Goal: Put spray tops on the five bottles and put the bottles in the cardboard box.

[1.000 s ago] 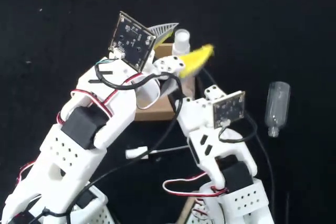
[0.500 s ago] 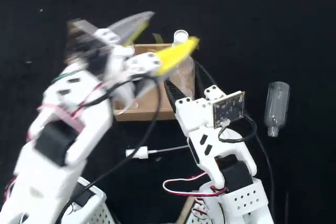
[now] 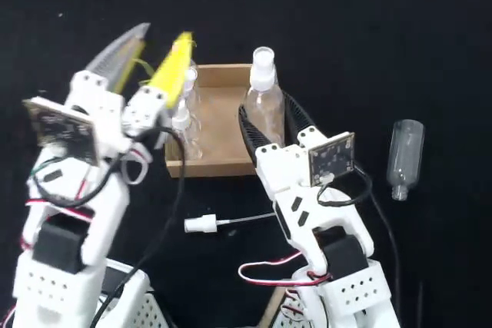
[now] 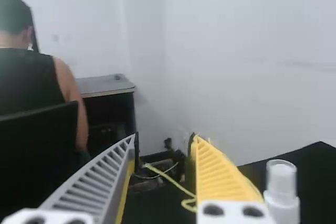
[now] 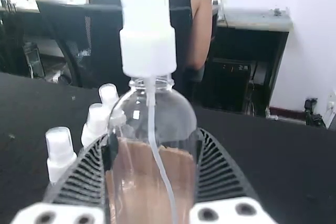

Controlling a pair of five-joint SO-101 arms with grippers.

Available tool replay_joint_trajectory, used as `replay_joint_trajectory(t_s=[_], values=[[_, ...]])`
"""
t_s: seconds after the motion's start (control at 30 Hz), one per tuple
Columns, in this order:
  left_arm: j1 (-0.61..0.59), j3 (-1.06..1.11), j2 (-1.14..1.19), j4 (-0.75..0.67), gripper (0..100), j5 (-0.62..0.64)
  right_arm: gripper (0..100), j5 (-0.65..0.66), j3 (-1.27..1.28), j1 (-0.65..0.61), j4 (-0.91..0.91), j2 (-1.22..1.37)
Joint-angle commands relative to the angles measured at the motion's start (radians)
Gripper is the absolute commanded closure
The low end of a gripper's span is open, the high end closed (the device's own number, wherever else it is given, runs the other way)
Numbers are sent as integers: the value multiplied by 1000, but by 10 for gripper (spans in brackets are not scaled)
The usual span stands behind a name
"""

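Note:
My right gripper [image 3: 265, 110] is shut on an upright clear bottle [image 3: 265, 101] with a white spray top [image 3: 263, 61] on it, at the right edge of the cardboard box [image 3: 215, 165]. In the right wrist view the bottle [image 5: 152, 129] stands between the black fingers [image 5: 84, 174] of the right gripper [image 5: 153, 140]. Three topped bottles [image 3: 187, 109] stand in the box's left side, their tops [image 5: 97, 117] visible beside it. My left gripper [image 3: 163, 34] is mostly shut and empty, raised left of the box, its fingers [image 4: 215, 177] pointing up at the room. One bare bottle [image 3: 405, 155] lies at the right.
A loose spray top [image 3: 201, 224] with its thin tube lies on the black table in front of the box, between the two arm bases. A white spray top [image 4: 281, 187] shows next to the left gripper's yellow finger. A seated person is in the room behind.
My left gripper has moved away from the spray top on the held bottle and swung left and upward, away from the box. The right gripper keeps its hold on the bottle.

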Motion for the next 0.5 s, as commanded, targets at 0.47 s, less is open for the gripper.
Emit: replay_joint_trajectory(t_s=[0.47], values=[[-545, 400, -20, 64, 899, 77, 988, 0, -62, 262, 5, -10]])
